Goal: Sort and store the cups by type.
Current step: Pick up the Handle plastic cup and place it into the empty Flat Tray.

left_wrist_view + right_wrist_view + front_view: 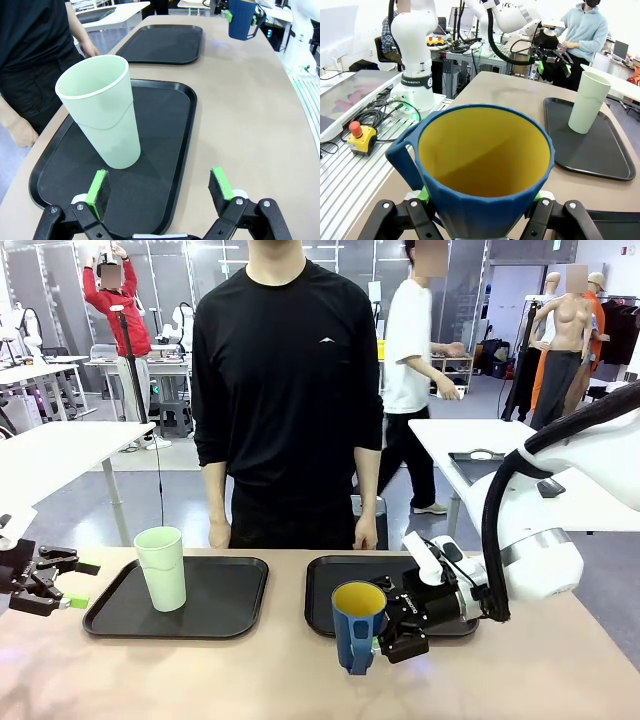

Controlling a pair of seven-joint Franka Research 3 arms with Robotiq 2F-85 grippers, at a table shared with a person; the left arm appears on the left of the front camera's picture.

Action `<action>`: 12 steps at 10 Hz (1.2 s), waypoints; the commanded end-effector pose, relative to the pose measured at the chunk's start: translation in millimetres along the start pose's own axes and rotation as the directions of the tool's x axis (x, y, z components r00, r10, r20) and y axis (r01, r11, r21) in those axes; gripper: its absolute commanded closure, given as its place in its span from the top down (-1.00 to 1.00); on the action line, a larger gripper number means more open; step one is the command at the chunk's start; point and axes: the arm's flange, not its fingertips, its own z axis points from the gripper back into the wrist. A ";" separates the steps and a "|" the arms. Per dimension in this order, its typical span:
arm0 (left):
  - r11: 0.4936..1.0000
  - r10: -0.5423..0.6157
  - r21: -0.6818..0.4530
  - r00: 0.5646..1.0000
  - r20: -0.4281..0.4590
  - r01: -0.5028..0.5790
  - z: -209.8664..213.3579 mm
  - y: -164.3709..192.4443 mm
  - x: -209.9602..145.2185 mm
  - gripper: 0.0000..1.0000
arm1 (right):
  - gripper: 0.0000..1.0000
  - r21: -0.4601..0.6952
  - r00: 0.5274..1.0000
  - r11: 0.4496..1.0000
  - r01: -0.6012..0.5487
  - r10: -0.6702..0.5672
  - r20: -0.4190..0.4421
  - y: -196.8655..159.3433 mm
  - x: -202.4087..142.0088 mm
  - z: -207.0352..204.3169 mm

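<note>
Green cup: the tall pale green cup [162,568] stands upright on the left black tray [230,600], toward its left side. In the left wrist view the green cup [102,117] is just ahead of the claw's green pads [97,187].
Blue mug: the dark blue mug [358,624] with the yellow inside is held up above the table [300,670], in front of the right black tray [325,590]. Its handle points toward the near side of the table.
Left claw: the left claw [62,585] is wide open and holds nothing. It is beside the left tray, apart from the green cup.
Right claw: the right claw [385,644] is closed on the blue mug. In the right wrist view its fingers press both sides of the mug [485,197].
Person: a person in a black shirt [285,390] stands at the far side of the table, hands hanging down by the edge.
</note>
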 end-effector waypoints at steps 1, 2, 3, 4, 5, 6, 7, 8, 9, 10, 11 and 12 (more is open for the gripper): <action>1.000 -0.011 -0.008 1.000 0.016 0.011 0.7 3.3 -0.5 1.00 | -0.40 0.007 1.000 1.000 -0.002 0.002 0.003 -1.8 -2.4 -2.9; 1.000 -0.011 -0.008 1.000 0.016 0.011 0.7 3.3 -0.5 1.00 | -0.40 0.007 1.000 1.000 -0.002 0.002 0.003 -1.8 -2.4 -2.9; 1.000 -0.011 -0.008 1.000 0.016 0.011 0.7 3.3 -0.5 1.00 | -0.40 0.007 1.000 1.000 -0.002 0.002 0.003 -1.8 -2.4 -2.9; 1.000 -0.011 -0.008 1.000 0.016 0.011 0.7 3.3 -0.5 1.00 | -0.40 0.007 1.000 1.000 -0.002 0.002 0.003 -1.8 -2.4 -2.9; 1.000 -0.011 -0.008 1.000 0.016 0.011 0.7 3.3 -0.5 1.00 | 0.51 0.003 1.000 1.000 0.005 -0.005 0.001 0.4 -2.7 -1.5; 1.000 -0.011 -0.008 1.000 0.016 0.011 0.7 3.3 -0.5 1.00 | 0.51 -0.032 1.000 0.999 0.000 0.000 -0.027 -7.4 -7.2 -3.2; 1.000 -0.011 -0.008 1.000 0.016 0.011 0.7 3.3 -0.5 1.00 | 0.51 -0.044 1.000 0.999 -0.003 0.002 -0.027 -12.2 -8.9 3.2; 1.000 -0.011 -0.008 1.000 0.016 0.011 0.7 3.3 -0.5 1.00 | 0.51 -0.068 0.999 0.998 0.006 -0.008 -0.033 -18.9 -8.6 12.0; 1.000 -0.011 -0.008 1.000 0.016 0.011 0.7 3.3 -0.5 1.00 | 0.51 -0.081 0.999 0.997 0.007 -0.010 -0.036 -26.2 -7.1 20.2; 1.000 -0.011 -0.008 1.000 0.016 0.011 0.7 3.3 -0.5 1.00 | 0.51 -0.082 1.000 0.997 0.013 -0.015 -0.019 -38.0 -5.8 31.0; 1.000 -0.011 -0.008 1.000 0.016 0.011 0.7 3.3 -0.5 1.00 | 0.51 -0.111 1.000 0.994 0.019 -0.019 0.001 -50.5 -5.4 46.5; 1.000 -0.011 -0.008 1.000 0.016 0.011 0.7 3.3 -0.5 1.00 | 0.51 -0.149 1.000 0.989 0.022 -0.020 0.011 -63.8 -4.1 63.9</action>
